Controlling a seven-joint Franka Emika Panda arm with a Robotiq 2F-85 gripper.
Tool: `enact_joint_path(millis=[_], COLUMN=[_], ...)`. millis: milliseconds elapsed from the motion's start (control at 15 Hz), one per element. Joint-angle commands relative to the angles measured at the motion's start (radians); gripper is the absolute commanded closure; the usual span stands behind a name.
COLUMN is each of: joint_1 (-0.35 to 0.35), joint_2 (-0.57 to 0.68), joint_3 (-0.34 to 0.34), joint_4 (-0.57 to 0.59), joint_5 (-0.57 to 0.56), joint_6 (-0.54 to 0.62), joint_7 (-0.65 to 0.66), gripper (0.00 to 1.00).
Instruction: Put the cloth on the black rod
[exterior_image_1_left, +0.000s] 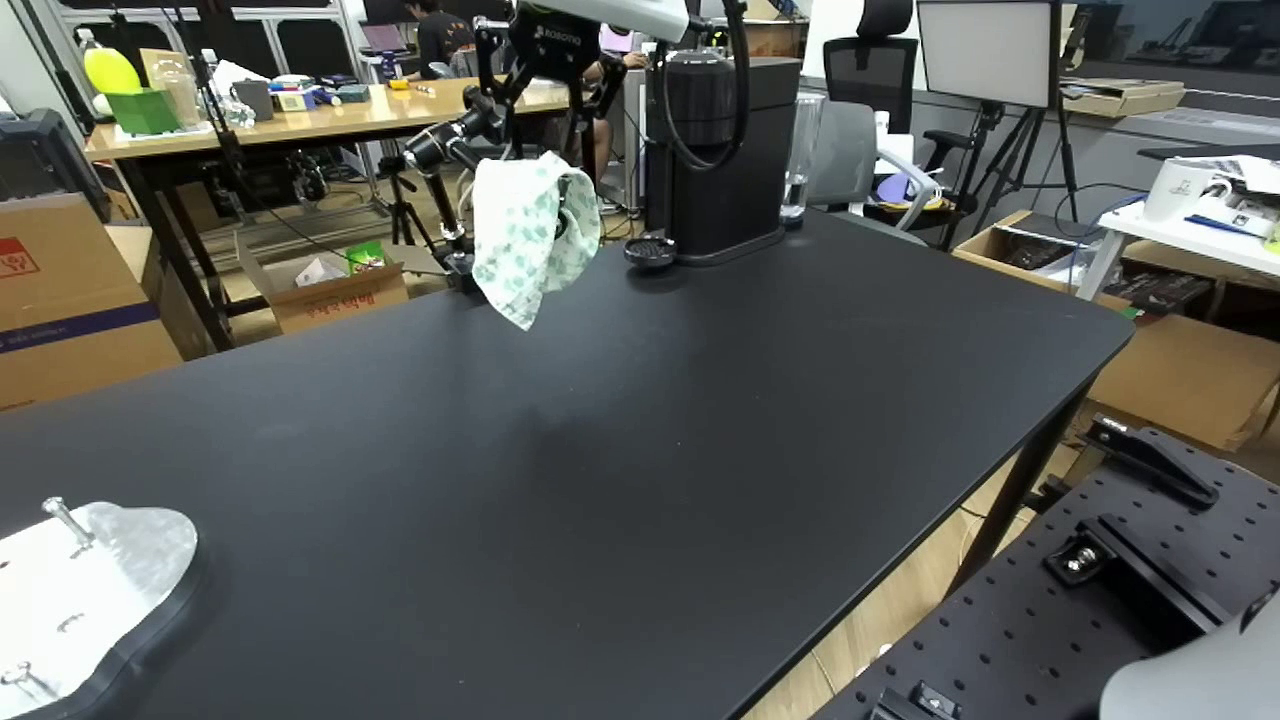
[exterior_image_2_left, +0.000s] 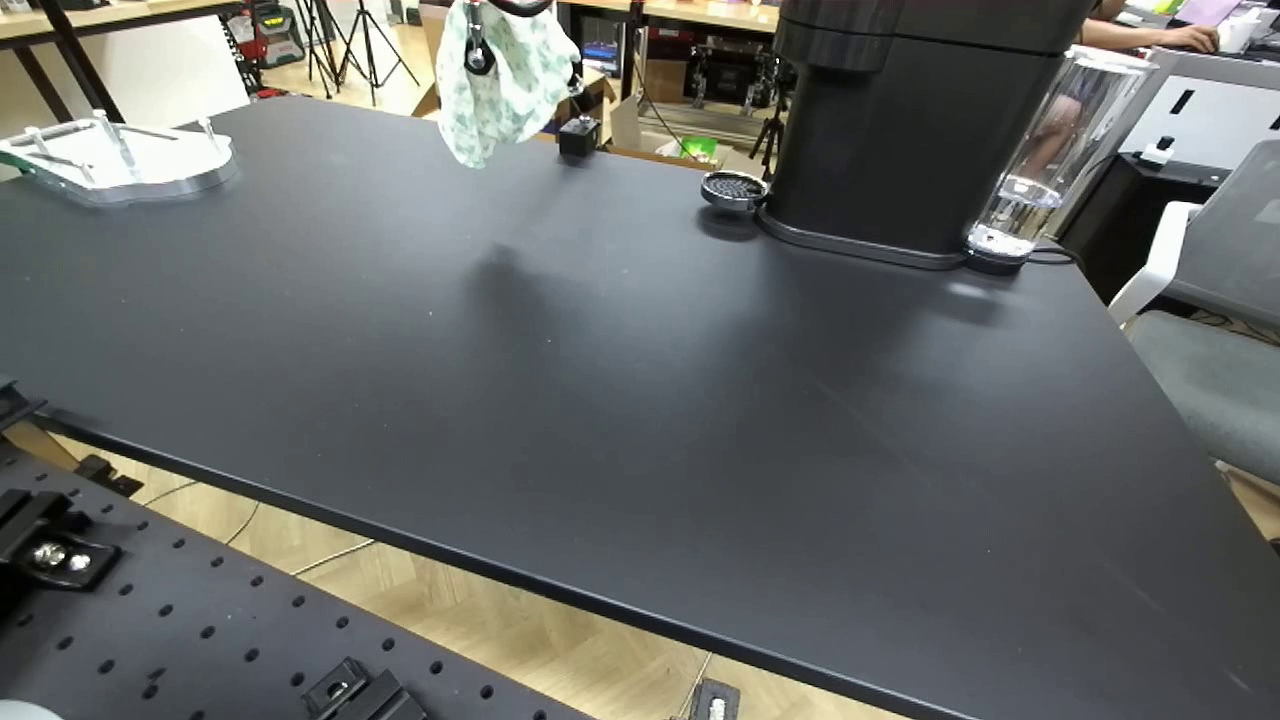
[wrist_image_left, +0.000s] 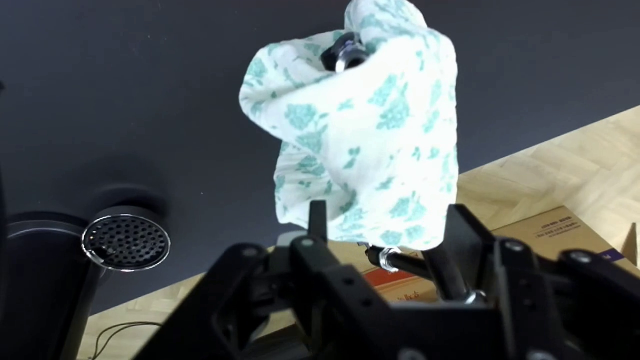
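Note:
The cloth, white with green leaf prints, hangs draped over a black rod in both exterior views (exterior_image_1_left: 530, 230) (exterior_image_2_left: 510, 85) and in the wrist view (wrist_image_left: 385, 115). The rod (exterior_image_1_left: 440, 200) belongs to a jointed stand at the table's far edge. The rod's end shows at a gap in the cloth in the wrist view (wrist_image_left: 348, 52); its middle is hidden under the cloth. My gripper (exterior_image_1_left: 548, 135) is just above and behind the cloth. In the wrist view its fingertips (wrist_image_left: 385, 210) are wide apart with the cloth beyond them. I see no cloth pinched; contact is unclear.
A black machine (exterior_image_1_left: 715, 150) stands at the table's back, with a round perforated tray (exterior_image_1_left: 650, 250) beside the stand and a clear water tank (exterior_image_2_left: 1030, 170) on its far side. A white plate with metal pegs (exterior_image_1_left: 110, 570) lies on the table (exterior_image_1_left: 620, 500). A cable hangs by the arm.

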Motion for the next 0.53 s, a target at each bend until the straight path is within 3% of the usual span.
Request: enact_joint_path(millis=[0,133,467], joint_1=[-0.004,-0.008,-0.012], joint_2=[-0.052,-0.090,-0.217], joint_3=[0.008,0.015,0.003], joint_4=[-0.005,-0.008,-0.050], joint_5=[0.028,0.052,0.069], joint_6=[-0.046,-0.126,-0.424], joint_7=[0.013,-0.008,-0.046], gripper=[0.06,0.00,0.00])
